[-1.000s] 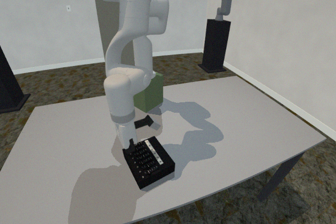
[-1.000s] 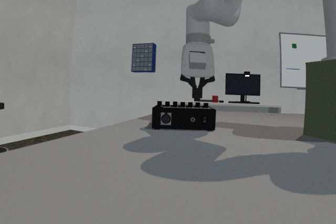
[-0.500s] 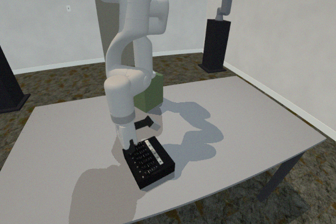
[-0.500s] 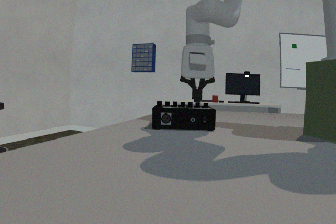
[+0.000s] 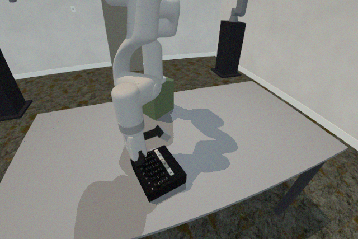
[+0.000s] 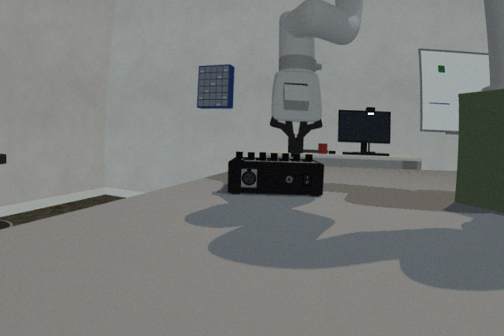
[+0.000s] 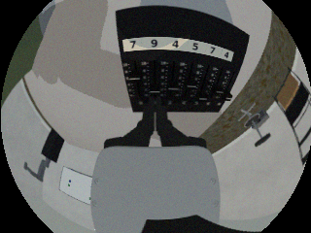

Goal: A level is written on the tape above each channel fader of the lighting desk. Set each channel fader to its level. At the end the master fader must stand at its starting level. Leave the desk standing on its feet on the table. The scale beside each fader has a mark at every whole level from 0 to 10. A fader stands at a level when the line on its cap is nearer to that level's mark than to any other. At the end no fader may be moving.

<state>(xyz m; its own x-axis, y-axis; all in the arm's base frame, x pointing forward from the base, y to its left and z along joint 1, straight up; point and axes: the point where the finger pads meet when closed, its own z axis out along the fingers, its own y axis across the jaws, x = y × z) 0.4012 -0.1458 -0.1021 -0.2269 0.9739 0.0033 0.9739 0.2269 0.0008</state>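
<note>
Grey table (image 5: 245,120) — black desk (image 5: 170,182), tape (image 7: 177,46) 7-9-4-5-7-4.

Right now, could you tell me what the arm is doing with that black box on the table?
The arm's gripper is shut with nothing between the fingers, its tips down among the fader caps of a lighting desk. It looks to be nudging a fader near the second number on the tape, which reads 7 9 4 5 7 4. The desk stands level on the table.

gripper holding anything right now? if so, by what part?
Nothing is held. The gripper is shut with its fingers together, tips down at the second fader's track on the lighting desk, set to push, not grip.
</note>
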